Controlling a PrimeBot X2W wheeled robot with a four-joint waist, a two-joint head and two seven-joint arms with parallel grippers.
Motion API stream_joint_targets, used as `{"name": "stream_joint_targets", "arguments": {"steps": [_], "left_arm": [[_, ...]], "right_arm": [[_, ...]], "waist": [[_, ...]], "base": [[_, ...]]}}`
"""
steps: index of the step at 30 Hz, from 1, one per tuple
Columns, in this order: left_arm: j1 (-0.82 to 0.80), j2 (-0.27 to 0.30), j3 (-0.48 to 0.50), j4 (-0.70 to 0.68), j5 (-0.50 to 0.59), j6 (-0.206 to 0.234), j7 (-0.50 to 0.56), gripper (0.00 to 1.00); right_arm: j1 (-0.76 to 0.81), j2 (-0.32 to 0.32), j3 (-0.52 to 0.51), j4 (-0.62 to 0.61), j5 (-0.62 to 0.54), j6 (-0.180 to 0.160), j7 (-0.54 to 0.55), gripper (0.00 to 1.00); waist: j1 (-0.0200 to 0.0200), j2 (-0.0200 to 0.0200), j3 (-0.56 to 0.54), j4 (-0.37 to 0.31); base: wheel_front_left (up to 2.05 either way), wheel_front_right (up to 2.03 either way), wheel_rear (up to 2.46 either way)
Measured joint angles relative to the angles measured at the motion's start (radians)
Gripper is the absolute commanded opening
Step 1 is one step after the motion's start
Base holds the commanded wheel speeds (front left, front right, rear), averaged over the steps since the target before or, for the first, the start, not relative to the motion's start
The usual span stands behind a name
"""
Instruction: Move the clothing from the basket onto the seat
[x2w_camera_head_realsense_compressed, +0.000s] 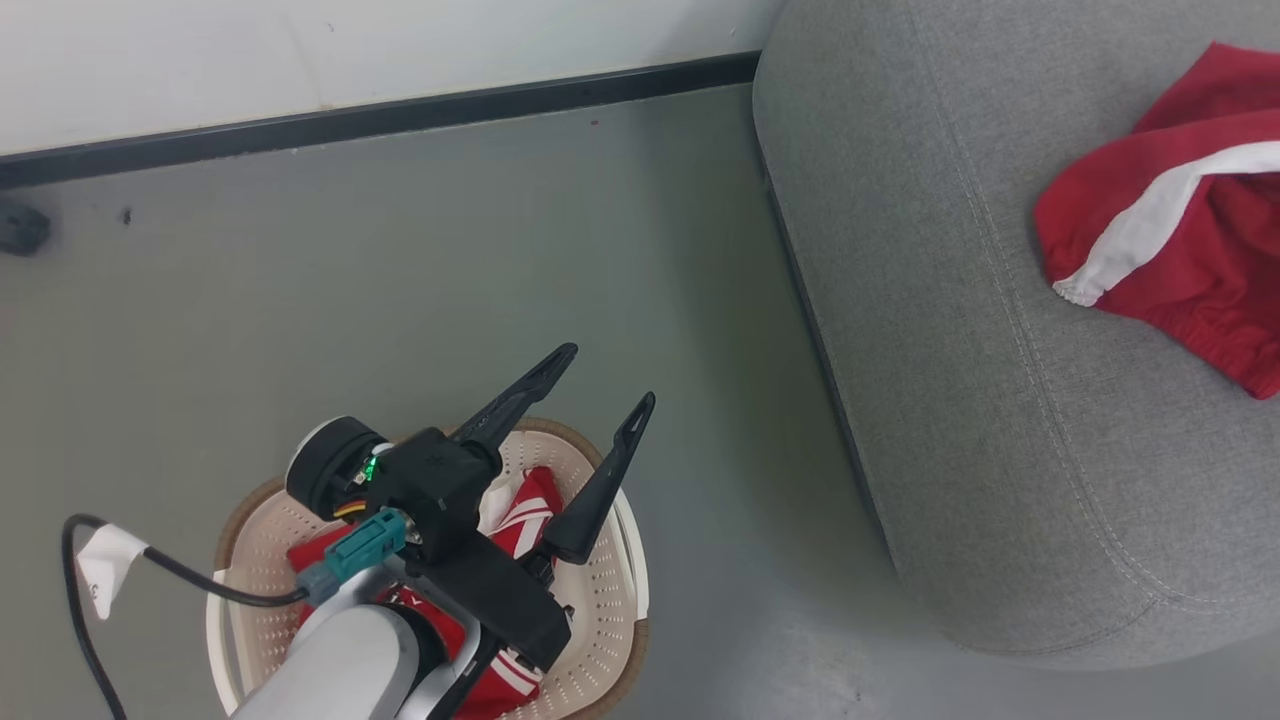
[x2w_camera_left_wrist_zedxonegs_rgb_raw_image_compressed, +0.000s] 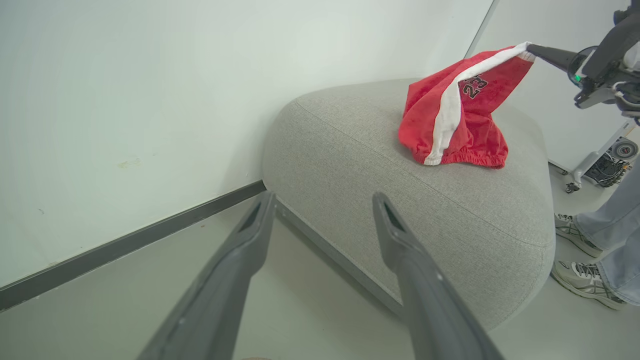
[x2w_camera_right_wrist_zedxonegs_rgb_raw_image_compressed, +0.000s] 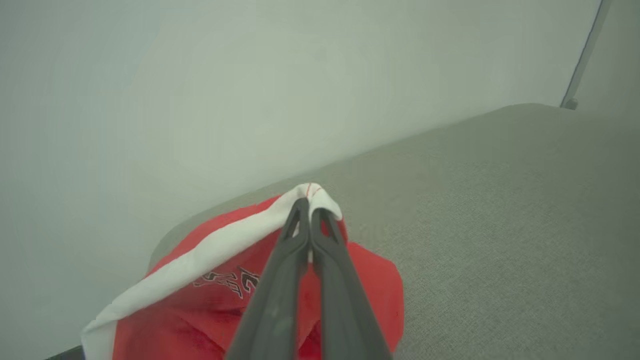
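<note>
A red garment with a white stripe rests on the grey seat, its lower part lying on the cushion. My right gripper is shut on that clothing's white trim and holds its top corner up; from the left wrist the garment hangs from those fingers. My left gripper stands open above the cream basket at the lower left, nothing between its fingers. More red and white clothing lies in the basket, partly hidden by the left arm.
The seat stands against a white wall with a dark skirting. Grey floor lies between basket and seat. A person's legs and sneakers stand beyond the seat's far end. A black cable loops beside the basket.
</note>
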Motion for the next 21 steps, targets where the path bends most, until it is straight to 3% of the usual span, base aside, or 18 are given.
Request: {"name": "stream_joint_targets", "arguments": {"steps": [12,14,15,21], "left_arm": [[-0.004,-0.002,0.005,0.029,-0.002,0.0,-0.002,1.0],[-0.004,-0.003,0.006,0.033,-0.002,0.0,-0.002,1.0],[-0.004,-0.004,0.006,0.034,-0.002,0.0,-0.002,1.0],[-0.004,-0.022,0.005,0.055,-0.008,0.0,-0.02,1.0]], "right_arm": [[0.061,0.064,0.124,0.117,-0.093,0.0,0.018,0.0],[0.057,0.068,0.132,0.137,-0.101,0.0,0.027,0.48],[0.057,0.067,0.139,0.146,-0.108,0.0,0.03,1.0],[0.065,0.067,0.151,0.175,-0.126,-0.001,0.028,1.0]], "waist": [[0.0,0.0,-0.019,0.003],[0.0,0.0,-0.027,0.001],[-0.0001,0.0,-0.031,0.0],[0.0,0.0,-0.059,-0.001]], "base": [[0.0,0.0,0.0],[0.0,0.0,0.0],[0.0,0.0,0.0],[0.0,0.0,0.0]]}}
